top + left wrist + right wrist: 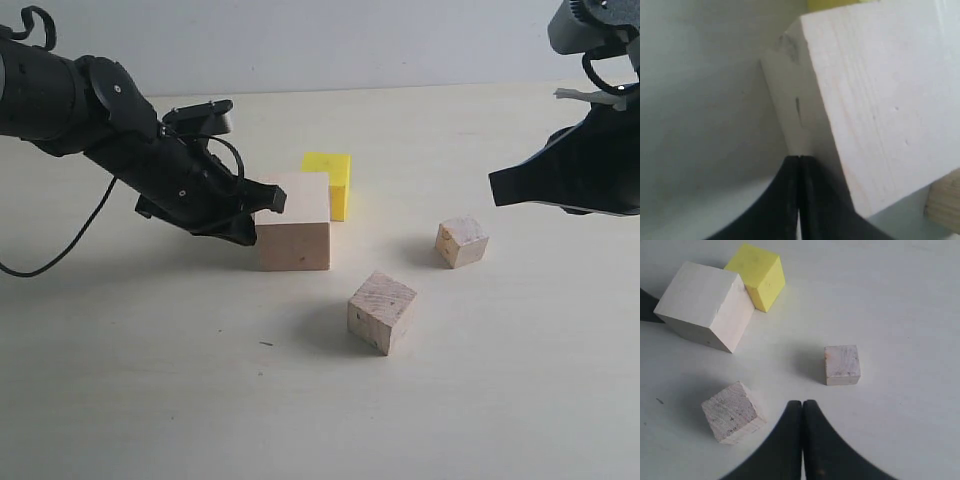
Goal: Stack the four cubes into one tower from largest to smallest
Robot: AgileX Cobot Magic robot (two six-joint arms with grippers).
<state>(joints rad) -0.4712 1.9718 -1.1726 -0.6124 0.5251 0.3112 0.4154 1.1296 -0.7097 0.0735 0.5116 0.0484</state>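
Observation:
The large pale wood cube [294,222] [875,100] [707,305] rests on the table, and the yellow cube [330,182] [757,275] stands right behind it, touching or nearly touching. My left gripper [272,200] [799,158] is shut and empty, its tip pressed against the large cube's left side. The medium wood cube [382,311] [732,411] lies nearer the front. To its right rear sits the small wood cube [461,241] [842,364]. My right gripper [497,187] [802,402] hovers shut and empty above the table at the right. No tower stands.
The pale tabletop [150,380] runs back to a plain wall. The left arm's black cable [60,250] trails over the table at the left.

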